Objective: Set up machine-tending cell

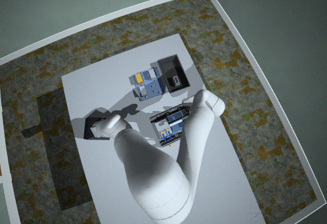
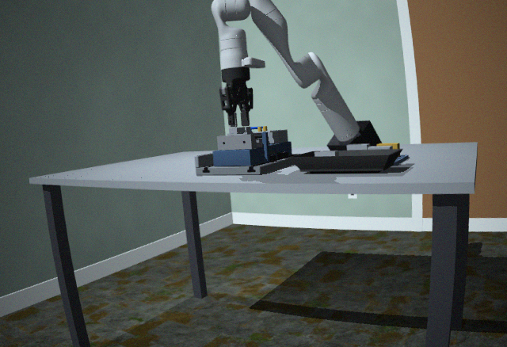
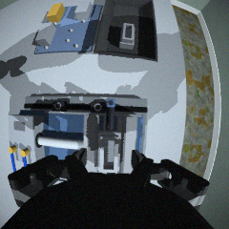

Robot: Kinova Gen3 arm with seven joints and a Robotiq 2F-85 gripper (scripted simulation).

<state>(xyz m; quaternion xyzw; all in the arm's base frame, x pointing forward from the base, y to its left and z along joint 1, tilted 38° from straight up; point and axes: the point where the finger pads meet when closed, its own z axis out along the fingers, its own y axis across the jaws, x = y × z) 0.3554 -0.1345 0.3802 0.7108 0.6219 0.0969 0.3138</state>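
Our gripper (image 2: 238, 121), half open and holding nothing, hangs just above the vise (image 2: 251, 151); the blank (image 3: 59, 140) lies in the opening below

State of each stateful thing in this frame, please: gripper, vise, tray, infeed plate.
Gripper: partly open, holding nothing, just above the vise.
Vise: open; a pale bar-shaped piece lies in it.
Outfeed tray: one finished part flat on its floor, pocket up.
Infeed plate: brass blank and two aluminium blanks lying on it.
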